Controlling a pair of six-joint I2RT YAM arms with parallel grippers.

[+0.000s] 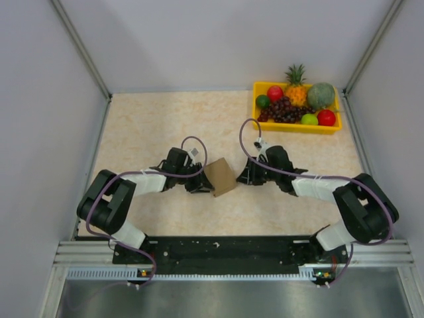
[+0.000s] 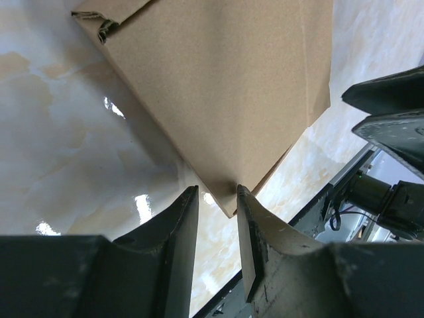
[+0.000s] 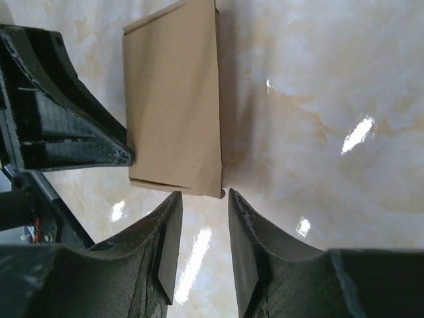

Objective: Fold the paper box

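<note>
The paper box (image 1: 220, 177) is a small brown cardboard box resting on the marbled table between my two grippers. My left gripper (image 1: 201, 180) sits at its left side. In the left wrist view the box (image 2: 225, 86) fills the top, and its lowest corner reaches just between the tips of the left gripper (image 2: 216, 189), close to the right finger (image 2: 248, 218); the jaws stand apart. My right gripper (image 1: 244, 175) is at the box's right side. In the right wrist view the box (image 3: 173, 99) lies just beyond the open right gripper (image 3: 204, 193), with nothing between its fingers.
A yellow tray (image 1: 295, 127) of fruit stands at the back right of the table. White walls enclose the table on three sides. The other arm's fingers show in each wrist view, the right gripper's (image 2: 391, 112) and the left gripper's (image 3: 66, 119).
</note>
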